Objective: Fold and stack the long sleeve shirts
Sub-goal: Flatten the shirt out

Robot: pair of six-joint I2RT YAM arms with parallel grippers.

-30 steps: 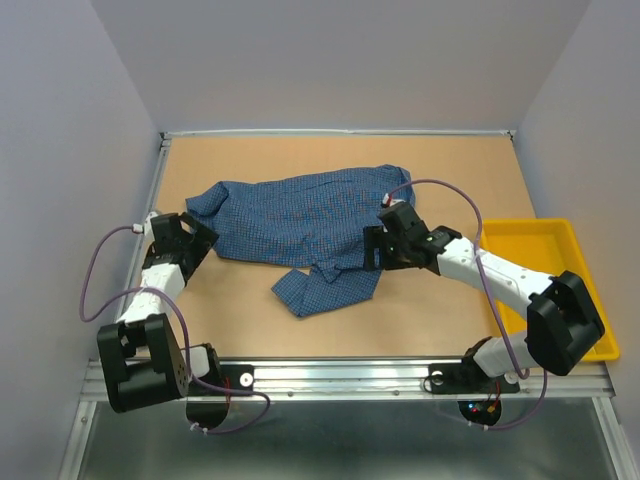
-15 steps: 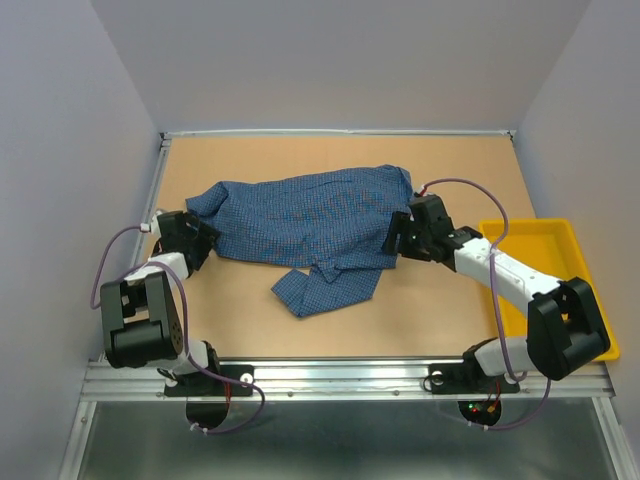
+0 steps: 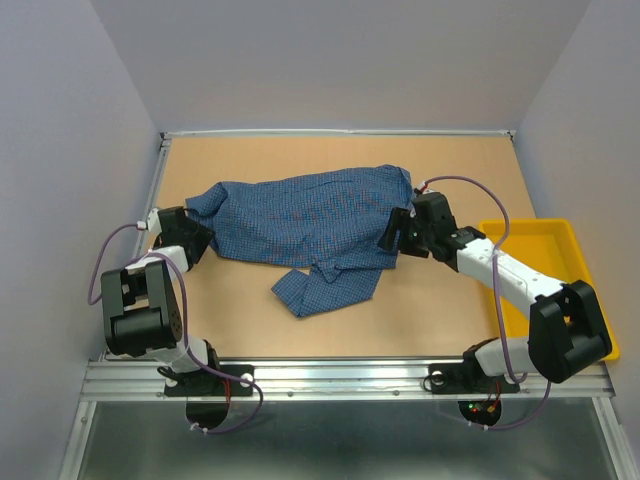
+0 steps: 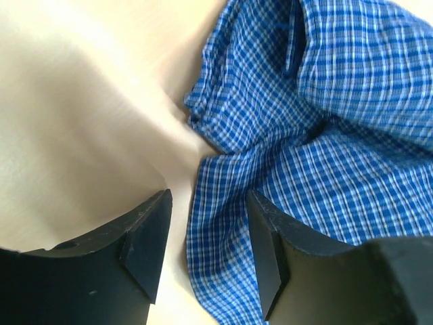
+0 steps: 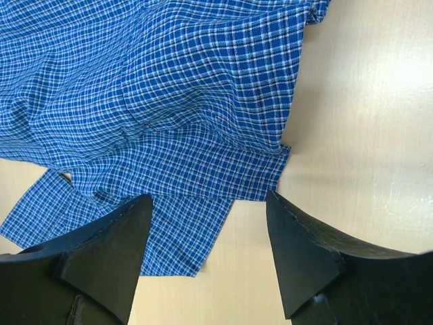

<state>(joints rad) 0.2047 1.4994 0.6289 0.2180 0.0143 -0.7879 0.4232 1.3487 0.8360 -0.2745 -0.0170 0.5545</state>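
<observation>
One long sleeve shirt (image 3: 310,225), blue fine-checked, lies crumpled and spread across the middle of the table, with one flap (image 3: 325,288) trailing toward the near edge. My left gripper (image 3: 190,238) is low at the shirt's left end. In the left wrist view a loose edge of the shirt (image 4: 223,223) lies between the left gripper's (image 4: 206,254) fingers (image 4: 145,237), which stand apart and do not pinch it. My right gripper (image 3: 395,232) hovers at the shirt's right edge. Its wrist view shows the right gripper (image 5: 210,254) open over a hem corner of the shirt (image 5: 169,101) and bare table.
A yellow tray (image 3: 545,262) sits at the table's right edge, beside the right arm. Bare brown tabletop (image 3: 440,310) surrounds the shirt. Grey walls close in the back and both sides, and a metal rail (image 3: 340,372) runs along the near edge.
The left gripper has settled at the shirt's left edge and its jaws have narrowed. The right gripper has shifted slightly at the shirt's right edge.
</observation>
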